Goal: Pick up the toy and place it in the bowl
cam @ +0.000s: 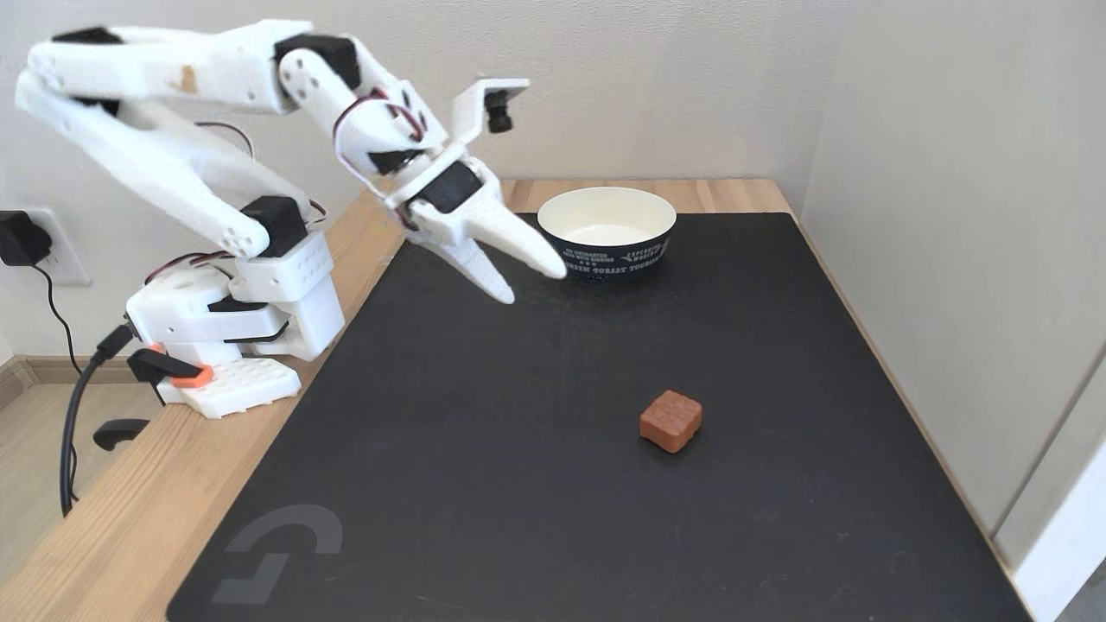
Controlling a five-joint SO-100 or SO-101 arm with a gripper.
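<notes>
The toy (670, 420), a small reddish-brown cube with rounded edges, rests on the black mat right of centre. The bowl (607, 230), cream-white inside and dark navy outside with white lettering, stands at the back of the mat and holds nothing. My white gripper (530, 283) hangs above the mat just left of the bowl, its fingers pointing down and to the right. The two fingers are wide open with nothing between them. The toy lies well in front and to the right of the gripper.
The black mat (484, 449) covers most of the wooden table (130, 510). My arm's base (233, 345) is clamped at the table's left edge, with cables hanging off it. A wall (950, 216) runs close along the mat's right side.
</notes>
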